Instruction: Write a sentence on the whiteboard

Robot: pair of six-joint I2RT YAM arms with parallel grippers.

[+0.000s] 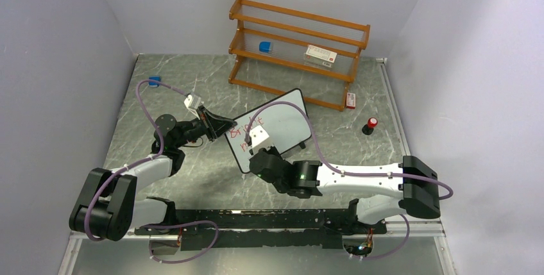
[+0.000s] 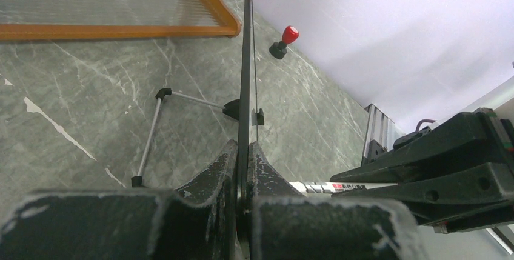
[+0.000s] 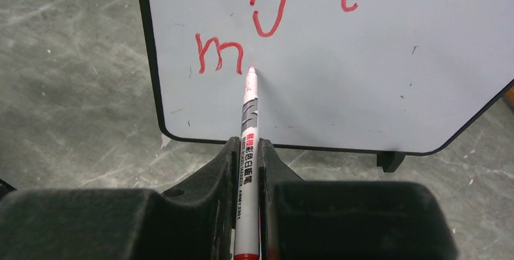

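- A small blue object (image 1: 154, 81) lies at the far left of the grey marbled surface (image 1: 192, 179), well apart from everything else.
- The left claw (image 2: 243, 158) is clenched on the left edge of the whiteboard (image 1: 282, 118), with a finger pressed against each face. From the left wrist the board shows edge-on as a thin black line.
- The whiteboard stands tilted in the middle of the surface, just in front of the wooden shelf (image 1: 298, 44). A wire stand (image 2: 150, 142) props it on the shelf side, and a small black foot (image 3: 391, 160) shows under its lower edge.
- Red writing (image 3: 218, 54) sits near the board's left edge: one line cut off by the top of the right wrist view, and below it an "m".
- The right claw (image 3: 247, 151) grasps a marker (image 3: 249, 111) between its fingers. The marker's red tip is at the board's face, just right of the "m".
- On the shelf sit a blue item (image 1: 265, 47) and a white box (image 1: 319, 55).
- At the right, a small red-and-white box (image 1: 350, 100) rests beside the shelf's foot. A black knob with a red top (image 1: 371, 125) stands near it.
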